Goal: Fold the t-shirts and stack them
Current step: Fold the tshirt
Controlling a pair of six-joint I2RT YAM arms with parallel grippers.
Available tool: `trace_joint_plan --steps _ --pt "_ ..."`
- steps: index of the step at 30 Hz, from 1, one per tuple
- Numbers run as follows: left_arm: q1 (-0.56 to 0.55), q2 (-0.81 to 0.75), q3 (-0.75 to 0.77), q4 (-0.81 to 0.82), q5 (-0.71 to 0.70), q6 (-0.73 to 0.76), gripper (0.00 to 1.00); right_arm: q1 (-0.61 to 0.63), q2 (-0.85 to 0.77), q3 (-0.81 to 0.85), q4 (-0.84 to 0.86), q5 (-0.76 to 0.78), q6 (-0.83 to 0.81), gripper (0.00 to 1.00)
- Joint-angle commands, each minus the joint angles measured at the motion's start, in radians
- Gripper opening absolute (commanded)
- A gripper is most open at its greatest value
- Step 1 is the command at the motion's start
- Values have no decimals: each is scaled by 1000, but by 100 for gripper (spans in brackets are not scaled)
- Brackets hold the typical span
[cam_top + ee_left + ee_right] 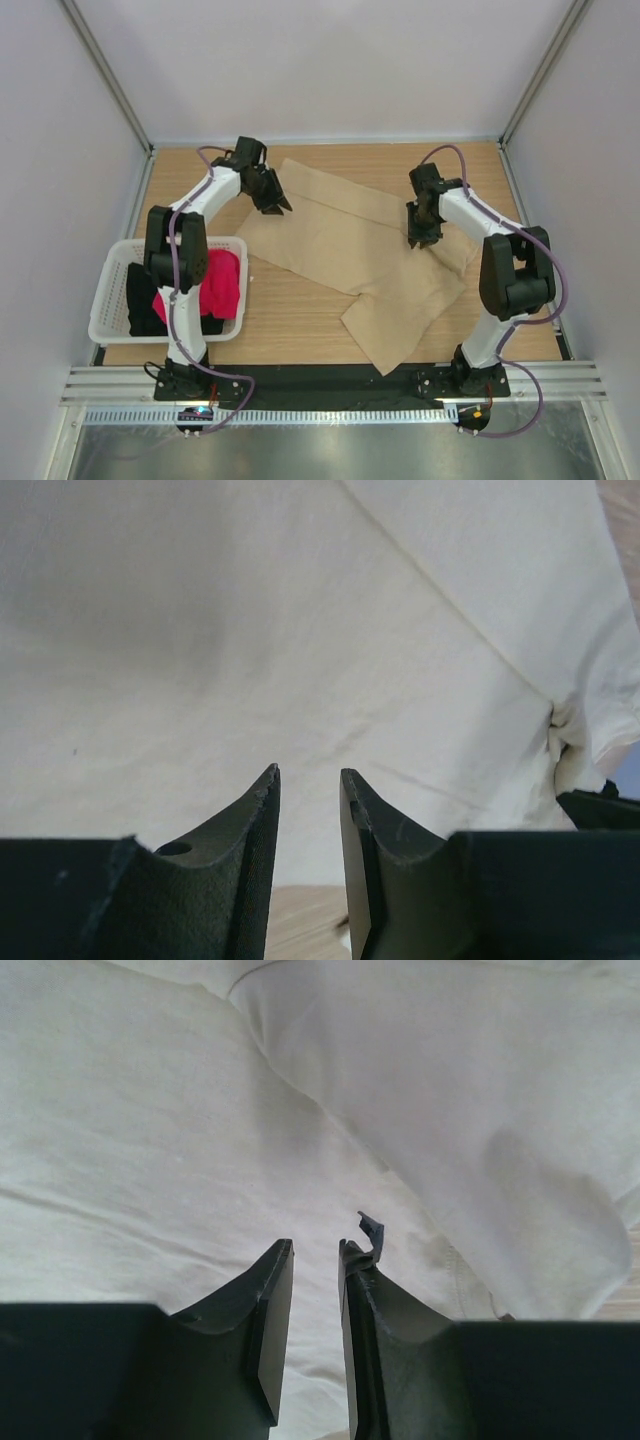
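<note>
Nearest me, at the near-left corner of the tabletop point(290, 312), the white basket point(112, 262) holds the red-pink shirt point(222, 283) and the black shirt point(143, 302). My left arm's elbow hangs over it, so I judge any sweep back could snag its rim.

The tan shirt point(350, 250) lies skewed from the near edge up toward the far edge, one flap reaching the near edge and overlapping folds in the middle. A pull nearward could drag that flap off the table.

The right gripper point(421, 238) sits over the shirt's right side, jaws narrow and holding nothing. Farther on, the left gripper point(272, 203) hovers at the shirt's far-left border, jaws also narrow and empty. With so little gap, I could pinch one layer only, or bunch two.
</note>
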Motion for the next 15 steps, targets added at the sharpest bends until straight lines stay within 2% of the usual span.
trace_joint_plan --steps 1,7,15 --pt "0 -103 -83 -13 39 45 31 16 39 17 46 -13 -30 32" --pt "0 -184 -181 -13 51 80 32 16 128 43 71 102 -35 30" --pt "2 -215 -223 -18 40 105 31 16 150 77 78 191 -59 31"
